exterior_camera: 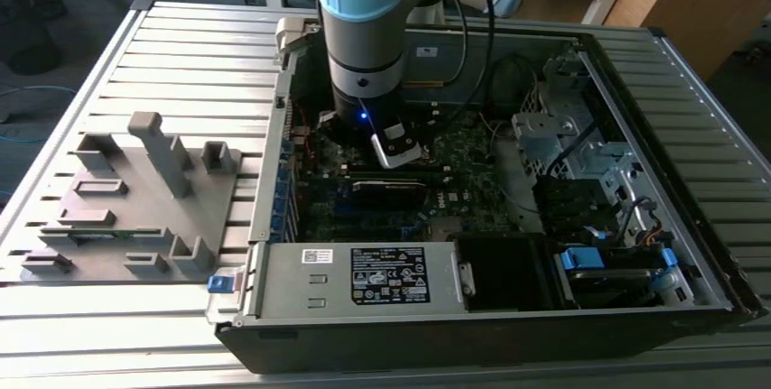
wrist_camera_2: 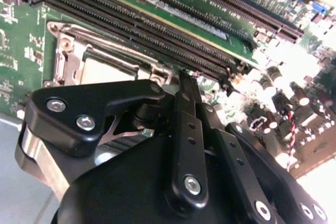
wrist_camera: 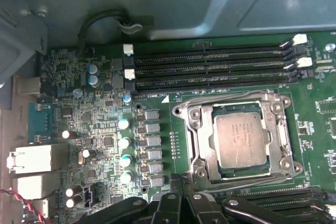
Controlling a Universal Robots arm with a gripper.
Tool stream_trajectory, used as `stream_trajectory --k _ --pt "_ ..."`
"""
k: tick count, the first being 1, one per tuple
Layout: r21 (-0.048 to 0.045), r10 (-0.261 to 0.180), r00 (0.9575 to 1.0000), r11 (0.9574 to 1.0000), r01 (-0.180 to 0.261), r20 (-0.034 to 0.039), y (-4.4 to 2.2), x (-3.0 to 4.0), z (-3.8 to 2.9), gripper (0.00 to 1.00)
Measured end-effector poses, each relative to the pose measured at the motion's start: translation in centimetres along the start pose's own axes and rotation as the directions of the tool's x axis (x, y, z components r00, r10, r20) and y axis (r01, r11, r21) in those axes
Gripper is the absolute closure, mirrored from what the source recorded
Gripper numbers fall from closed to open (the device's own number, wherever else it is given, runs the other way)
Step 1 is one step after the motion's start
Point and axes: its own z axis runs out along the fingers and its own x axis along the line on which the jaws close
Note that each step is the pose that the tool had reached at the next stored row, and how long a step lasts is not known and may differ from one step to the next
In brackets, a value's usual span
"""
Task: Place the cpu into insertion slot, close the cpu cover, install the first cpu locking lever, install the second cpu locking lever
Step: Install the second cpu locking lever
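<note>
Dull silver-grey metal marks the cpu (wrist_camera: 242, 140), a small flat square that already lies seated in the insertion slot (wrist_camera: 207, 145) on the green motherboard (wrist_camera: 94, 124). The cpu cover (wrist_camera: 286, 129) — a thin silver frame with a wide central window — lies flat around the chip, so the metal top shows through it; I judge the cover closed. A thin wire lever runs along the far edge of the frame, though whether it is latched I cannot tell.

The hand (wrist_camera: 181, 203) hangs low inside the open computer case (exterior_camera: 710, 290), just beside the socket's near edge, its black jointed links folded together — the fingers look clenched on nothing. In the second wrist view the fingertips (wrist_camera_2: 184, 77) taper to a narrow point close to the socket frame, a shape suited to pushing a thin lever. Long black memory slots (wrist_camera: 210, 66) run in parallel ridges beyond the socket.
</note>
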Motion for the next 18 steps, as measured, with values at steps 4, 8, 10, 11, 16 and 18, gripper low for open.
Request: stream_trajectory --k 4,8,10,11,16,18 --pt "0.0002 0.000 1.0000 1.0000 0.000 0.0000 0.12 -0.03 -0.74 0.90" --pt "0.0003 0.000 1.0000 1.0000 0.000 0.0000 0.22 -0.05 -1.25 0.90" --pt "0.0000 0.000 1.0000 1.0000 0.000 0.0001 0.22 -0.05 -1.26 0.90" --pt "0.0002 0.000 1.0000 1.0000 0.000 0.0000 0.22 -0.05 -1.27 0.90" --pt "0.0009 0.001 1.0000 1.0000 -0.001 -0.0032 0.25 -0.40 -1.27 0.90" --pt "0.0013 0.001 1.0000 1.0000 -0.001 -0.0063 0.30 -0.81 -1.24 0.90"
